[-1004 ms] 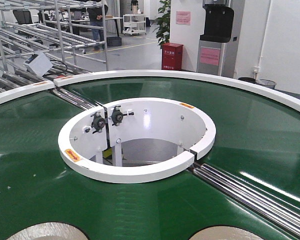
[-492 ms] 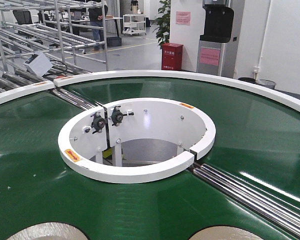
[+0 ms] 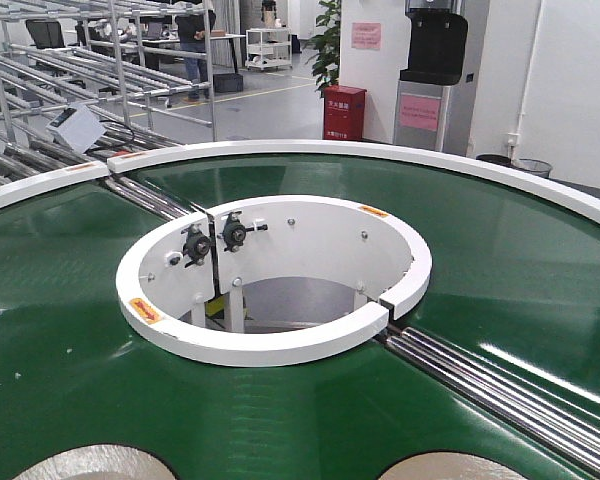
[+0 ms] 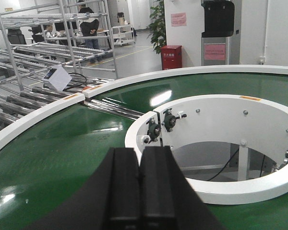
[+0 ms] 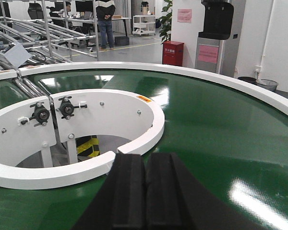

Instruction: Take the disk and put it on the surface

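Two grippers: left gripper [image 4: 139, 189] and right gripper [image 5: 145, 191], each with black fingers [image 4: 125, 187] pressed flat together, holding nothing, above the green conveyor belt [image 3: 520, 270]. White inner ring [image 3: 270, 345] at 1 o'clock of the left, 11 o'clock of the right. Front view: one pale disk [image 3: 95, 463] on the belt at 7 o'clock of the ring, another [image 3: 465, 467] at 5 o'clock, both cut by the frame edge; place relative to the fingers cannot be told.
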Controlling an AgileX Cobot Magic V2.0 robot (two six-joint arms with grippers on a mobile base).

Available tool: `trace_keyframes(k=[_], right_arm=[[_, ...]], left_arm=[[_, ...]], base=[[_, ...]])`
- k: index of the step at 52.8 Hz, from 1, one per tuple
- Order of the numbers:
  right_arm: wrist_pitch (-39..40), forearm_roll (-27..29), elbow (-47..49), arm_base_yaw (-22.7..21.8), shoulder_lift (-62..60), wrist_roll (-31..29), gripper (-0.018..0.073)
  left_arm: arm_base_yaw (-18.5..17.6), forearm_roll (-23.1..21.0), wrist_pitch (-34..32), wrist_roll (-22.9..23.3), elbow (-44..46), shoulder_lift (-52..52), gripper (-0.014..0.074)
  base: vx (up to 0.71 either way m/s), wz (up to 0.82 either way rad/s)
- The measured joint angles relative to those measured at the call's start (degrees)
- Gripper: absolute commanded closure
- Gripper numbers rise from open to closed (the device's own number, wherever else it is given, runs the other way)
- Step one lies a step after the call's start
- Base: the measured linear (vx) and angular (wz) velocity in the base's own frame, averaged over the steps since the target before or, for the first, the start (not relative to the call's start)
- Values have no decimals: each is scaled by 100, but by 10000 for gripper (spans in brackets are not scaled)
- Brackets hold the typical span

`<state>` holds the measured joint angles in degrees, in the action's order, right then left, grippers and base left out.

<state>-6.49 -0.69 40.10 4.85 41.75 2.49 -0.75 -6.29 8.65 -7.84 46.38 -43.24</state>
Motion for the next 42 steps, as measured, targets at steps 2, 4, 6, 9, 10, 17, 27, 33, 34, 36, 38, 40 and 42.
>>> trace_keyframes(k=[2, 4, 6, 9, 10, 17, 27, 33, 34, 36, 38, 40, 42], right_arm=[[0, 0, 0, 0, 0, 0, 359], [0, 0, 0, 0, 0, 0, 305], [0, 0, 0, 0, 0, 0, 244], [0, 0, 0, 0, 0, 0, 125], [-5, 2, 0, 0, 0, 0, 85], [-5, 7, 0, 0, 0, 0, -137], [-34, 69, 0, 0, 0, 21, -161], [-504, 326, 106, 0, 9, 164, -119], [-701, 370, 167, 0, 35, 185, -111], [-1158, 449, 329, 0, 119, 201, -86], [-1628, 560, 529, 0, 275, 202, -53], [-1992, 694, 710, 0, 457, 184, -28], [-2388, 937, 927, 0, 730, 107, -3]], left_arm=[[0, 0, 0, 0, 0, 5, 363], [0, 0, 0, 0, 0, 5, 313], [0, 0, 0, 0, 0, 5, 260], [0, 0, 13, 0, 0, 5, 163], [0, 0, 13, 0, 0, 5, 132], [0, 0, 20, 0, 0, 5, -13], [0, -128, 111, 144, 0, 5, -22], [0, -258, 731, 230, 27, -3, 9], [0, -267, 931, 236, 43, -32, 13], [0, -296, 1366, 236, 132, -116, 24], [0, -354, 1743, 236, 241, -261, 32], [0, -468, 2169, 165, 344, -471, 38], [0, -668, 2559, -17, 453, -687, 41]], base=[[0, 0], [0, 0], [0, 0], [0, 0], [0, 0], [0, 0], [0, 0], [0, 0], [0, 0], [0, 0], [0, 0], [0, 0], [0, 0]])
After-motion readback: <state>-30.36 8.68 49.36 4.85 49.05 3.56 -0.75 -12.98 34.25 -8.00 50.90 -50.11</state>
